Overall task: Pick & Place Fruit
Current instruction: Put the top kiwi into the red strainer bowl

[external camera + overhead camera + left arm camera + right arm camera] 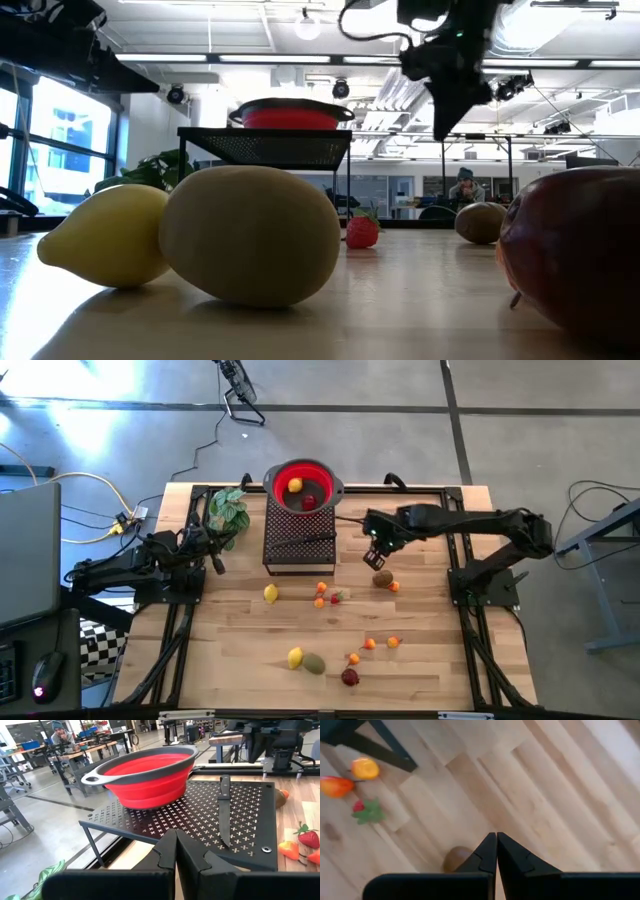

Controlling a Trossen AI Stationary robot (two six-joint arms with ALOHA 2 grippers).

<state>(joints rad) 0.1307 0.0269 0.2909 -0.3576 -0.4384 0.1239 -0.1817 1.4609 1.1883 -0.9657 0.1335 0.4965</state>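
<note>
My right gripper (377,556) is shut and empty. It hangs above the table (447,128), just on the far side of the brown kiwi (383,578) (457,858), which lies on the wood with a small orange fruit (394,586) beside it. My left gripper (176,840) is shut and waits at the table's left (215,552), facing the rack. Two lemons (270,593) (295,657), an olive-green fruit (314,663), a dark red fruit (350,677), a strawberry (337,597) and several tiny orange fruits (370,644) lie scattered on the table. A yellow-orange fruit (294,486) and a dark red one (309,501) sit inside the red colander (302,487).
The red colander (150,775) stands on a black perforated rack (298,540) at the far middle; a black-handled knife (224,810) lies on the rack. A green leafy plant (228,510) is at the far left. Bare wood lies to the right of the kiwi.
</note>
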